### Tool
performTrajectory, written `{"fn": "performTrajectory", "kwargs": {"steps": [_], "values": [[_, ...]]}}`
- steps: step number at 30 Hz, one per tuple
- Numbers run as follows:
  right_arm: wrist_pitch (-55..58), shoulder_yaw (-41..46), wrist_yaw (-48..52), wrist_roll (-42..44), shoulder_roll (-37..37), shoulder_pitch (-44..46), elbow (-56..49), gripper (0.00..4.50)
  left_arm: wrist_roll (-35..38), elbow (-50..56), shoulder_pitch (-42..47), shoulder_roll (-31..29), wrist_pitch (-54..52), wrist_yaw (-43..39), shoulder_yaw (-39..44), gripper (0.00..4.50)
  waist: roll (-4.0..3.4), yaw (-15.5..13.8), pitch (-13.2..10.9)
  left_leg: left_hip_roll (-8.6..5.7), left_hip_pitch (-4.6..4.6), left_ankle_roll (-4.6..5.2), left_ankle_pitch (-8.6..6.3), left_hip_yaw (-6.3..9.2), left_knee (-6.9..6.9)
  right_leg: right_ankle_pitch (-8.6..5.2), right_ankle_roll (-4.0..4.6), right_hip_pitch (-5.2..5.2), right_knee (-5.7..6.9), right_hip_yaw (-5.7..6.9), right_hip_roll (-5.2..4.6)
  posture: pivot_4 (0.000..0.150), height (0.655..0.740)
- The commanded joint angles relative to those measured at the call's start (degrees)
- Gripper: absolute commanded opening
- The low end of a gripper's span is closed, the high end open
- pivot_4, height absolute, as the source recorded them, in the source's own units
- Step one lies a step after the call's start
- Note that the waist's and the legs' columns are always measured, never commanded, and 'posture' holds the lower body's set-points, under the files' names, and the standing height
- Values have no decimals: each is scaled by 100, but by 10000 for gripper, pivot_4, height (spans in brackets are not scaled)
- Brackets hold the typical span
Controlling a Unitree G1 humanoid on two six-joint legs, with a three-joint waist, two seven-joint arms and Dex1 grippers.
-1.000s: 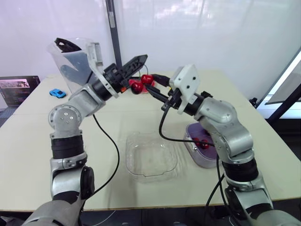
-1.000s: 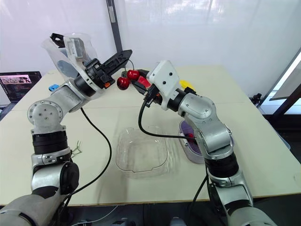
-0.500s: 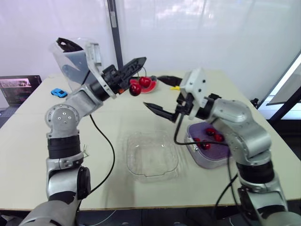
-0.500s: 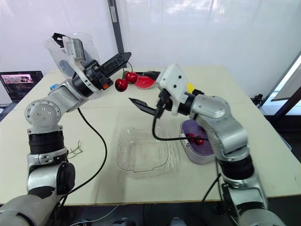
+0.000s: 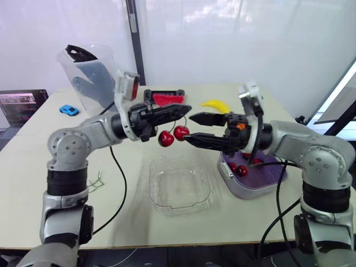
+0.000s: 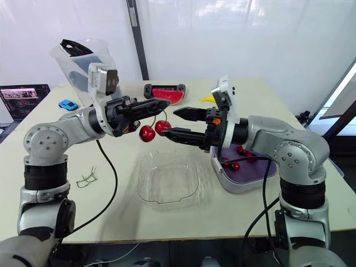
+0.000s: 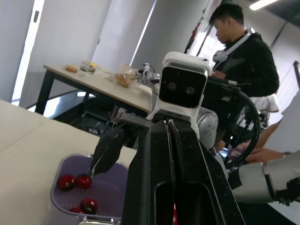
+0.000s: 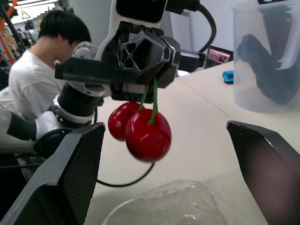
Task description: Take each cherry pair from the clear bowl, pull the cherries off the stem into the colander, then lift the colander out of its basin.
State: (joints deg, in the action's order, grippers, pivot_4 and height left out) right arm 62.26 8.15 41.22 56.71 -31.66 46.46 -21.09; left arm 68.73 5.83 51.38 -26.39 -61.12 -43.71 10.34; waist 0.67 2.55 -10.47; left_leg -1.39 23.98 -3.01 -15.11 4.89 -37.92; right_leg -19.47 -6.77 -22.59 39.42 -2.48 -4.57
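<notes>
centre frame: left gripper clamped shut on the stem of the cherry pair; stem top hidden between its fingers. right gripper spread wide, empty, fingertips just beside the cherries. colander, centre right, partly hidden behind the right forearm.

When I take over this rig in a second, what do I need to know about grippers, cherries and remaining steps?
Left gripper: fingers shut on the stem of the red cherry pair, held in the air.
Right gripper: fingers open, facing the pair, no grip yet.
Clear plastic bowl: empty.
Purple colander sits in its pale basin, loose red cherries inside.
Left: pull this pair off into the colander, lift colander out.
</notes>
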Motion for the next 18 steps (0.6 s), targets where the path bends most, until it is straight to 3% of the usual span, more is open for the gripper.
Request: {"fn": "performTrajectory", "kwargs": {"steps": [1, 2, 5, 8, 18], "values": [[5, -69, -174, 222, 118, 9, -237, 44498, 199, 234, -15, 17, 1, 114, 125, 0, 0, 0, 0, 0, 0, 0, 0, 0, 0, 0, 0, -1, 0, 0, 0, 1500, 7400], [36, -78, -238, 303, 165, -13, -251, 44498, 202, 247, -27, 19, 17, 140, 122, 0, 0, 0, 0, 0, 0, 0, 0, 0, 0, 0, 0, 0, 0, 0, 0, 1500, 7400], [52, -29, -430, 505, 293, -38, -266, 35790, 227, 268, -54, 26, 31, 225, 134, 0, 0, 0, 0, 0, 0, 0, 0, 1, 0, 0, 0, -1, 0, 0, 0, 1500, 7400], [38, -44, -568, 537, 298, -67, -313, 22429, 246, 284, -74, 26, 34, 260, 135, 0, 0, 0, 0, 0, 0, 0, 0, 1, 0, 0, 0, 0, 0, 0, 0, 1500, 7400], [72, -51, -836, 748, 270, -106, -233, 22429, 234, 244, -4, 48, 44, 269, 101, 0, 0, 0, 0, -1, 0, 0, 0, 0, 0, 0, 0, 0, 0, 0, 1, 1500, 7400]]}}
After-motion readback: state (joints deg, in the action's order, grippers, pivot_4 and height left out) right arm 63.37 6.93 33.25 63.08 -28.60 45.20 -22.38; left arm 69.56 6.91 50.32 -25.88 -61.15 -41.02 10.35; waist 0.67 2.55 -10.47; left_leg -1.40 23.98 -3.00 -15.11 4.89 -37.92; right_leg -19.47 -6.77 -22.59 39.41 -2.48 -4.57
